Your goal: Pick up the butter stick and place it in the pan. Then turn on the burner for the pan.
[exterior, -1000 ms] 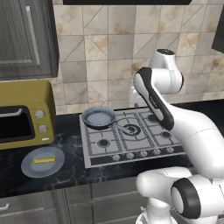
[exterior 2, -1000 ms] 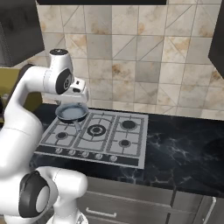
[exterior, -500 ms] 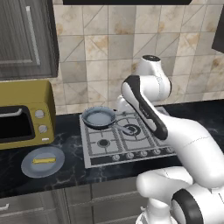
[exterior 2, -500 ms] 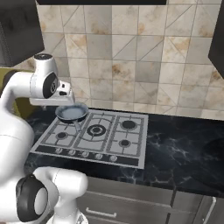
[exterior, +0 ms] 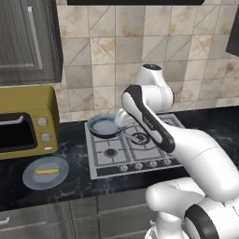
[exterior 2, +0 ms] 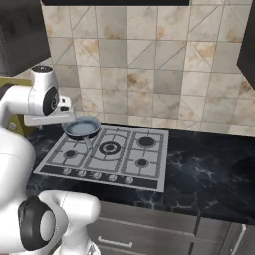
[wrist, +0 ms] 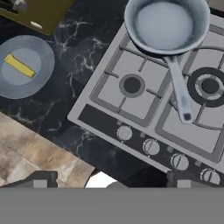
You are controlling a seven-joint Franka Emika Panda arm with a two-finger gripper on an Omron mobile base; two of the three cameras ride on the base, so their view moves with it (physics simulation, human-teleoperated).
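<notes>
The butter stick (wrist: 19, 65) is a small pale-yellow bar lying on a round grey-blue plate (wrist: 26, 85) on the dark counter, left of the stove; it also shows in the left base view as the butter stick (exterior: 46, 171). The pan (wrist: 168, 24), round and grey-blue, sits on the stove's back-left burner with its long handle (wrist: 179, 87) pointing toward the knobs. In both base views the pan (exterior: 103, 124) (exterior 2: 82, 128) is empty. My gripper (wrist: 111, 178) hangs high over the stove's front-left edge, open and holding nothing, fingertips (wrist: 41, 178) wide apart.
A yellow toaster oven (exterior: 23, 123) stands on the counter behind the plate (exterior: 45, 172). The stove (exterior 2: 107, 154) has a row of knobs (wrist: 151, 146) along its front edge. Dark marble counter stretches to the right of the stove. Tiled wall behind.
The arm has swung leftward, carrying the hand from over the stove's middle toward its left side. The jaws stay open. Pan and butter stick have not moved.
</notes>
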